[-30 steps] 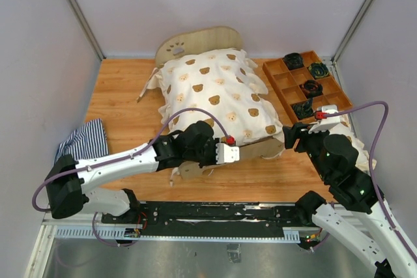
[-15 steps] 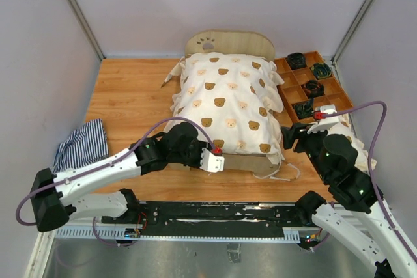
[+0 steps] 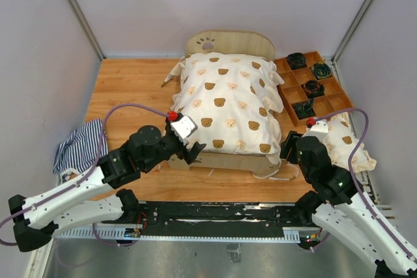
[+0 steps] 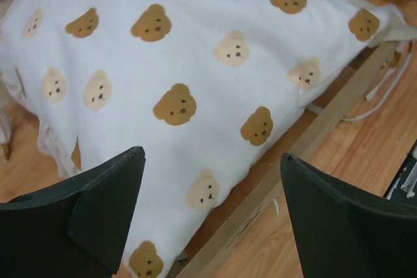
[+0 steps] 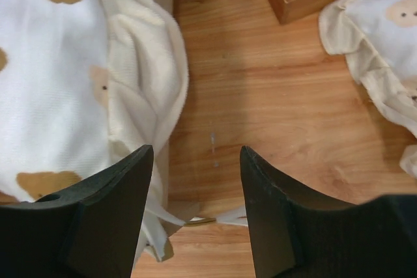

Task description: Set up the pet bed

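Moved: left end effector point(image 3: 187, 142) backs off pet bed point(image 3: 228, 38) foot upward and left, jaws spread, empty | right end effector point(image 5: 195, 154) spread over bare wood, 4 o'clock | bed mid-tabletop point(image 3: 130, 89): plywood frame, rounded headboard at 12, puffy bear-print cushion point(image 3: 228, 105) overhanging sides

- Desk point(image 3: 127, 96): light wood-grain top, enclosed by white walls point(image 3: 195, 4) at left, far and right sides.
- Tray point(image 3: 288, 86): brown wood, square compartments, far-right corner of desk, set at an angle. Four compartments hold dark coiled items point(image 3: 313, 88); remaining compartments bare.
- Striped cloth point(image 3: 81, 144): navy/white, crumpled, at left desk edge, near side, well apart from tray.
- Bear-print cloth point(image 3: 345, 136): cream w/ brown bear faces, frilled edge, lies rumpled at right desk edge, just near of tray; partly hidden.
- Black rail point(image 3: 215, 213): runs L–R along near desk edge.
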Robot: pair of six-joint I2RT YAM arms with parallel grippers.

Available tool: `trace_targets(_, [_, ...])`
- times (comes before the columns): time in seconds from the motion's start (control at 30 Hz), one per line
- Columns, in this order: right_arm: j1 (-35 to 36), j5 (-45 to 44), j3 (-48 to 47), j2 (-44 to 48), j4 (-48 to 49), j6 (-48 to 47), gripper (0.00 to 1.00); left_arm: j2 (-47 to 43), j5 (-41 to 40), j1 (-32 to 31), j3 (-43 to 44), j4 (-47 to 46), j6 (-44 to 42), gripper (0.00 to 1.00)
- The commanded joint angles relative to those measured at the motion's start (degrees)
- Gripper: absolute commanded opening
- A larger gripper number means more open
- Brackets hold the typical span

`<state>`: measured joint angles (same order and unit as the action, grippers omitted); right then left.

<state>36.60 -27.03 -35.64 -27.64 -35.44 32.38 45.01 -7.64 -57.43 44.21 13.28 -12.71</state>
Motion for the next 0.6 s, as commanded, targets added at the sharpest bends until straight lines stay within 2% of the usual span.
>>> trace_targets(0.0, [0.1, -11.3, 1.2, -0.1, -5.0, 6.1, 0.56, -3.0, -13.4, 0.3, 2.2, -1.1, 20.2, 0.93])
trace_targets(0.13, [0.1, -10.0, 2.8, -2.8, -2.6, 6.0, 0.56, -4.7, -22.7, 0.3, 1.8, 0.3, 31.3, 0.98])
trace_targets(0.27, [0.1, -1.0, 4.3, -7.6, 2.8, 1.8, 0.55, -4.9, -30.9, 0.3, 0.2, 1.7, 41.0, 0.99])
trace_targets(0.43, [0.1, 10.7, 5.5, -11.0, 7.3, 0.6, 0.52, -0.4, -43.4, 0.4, 7.9, 18.9, 56.5, 0.99])
trace_targets(0.57, [0.7, 18.2, 7.1, -14.5, 16.1, 4.0, 0.49, 3.0, -45.7, 0.5, 11.6, 29.1, 69.8, 0.98])
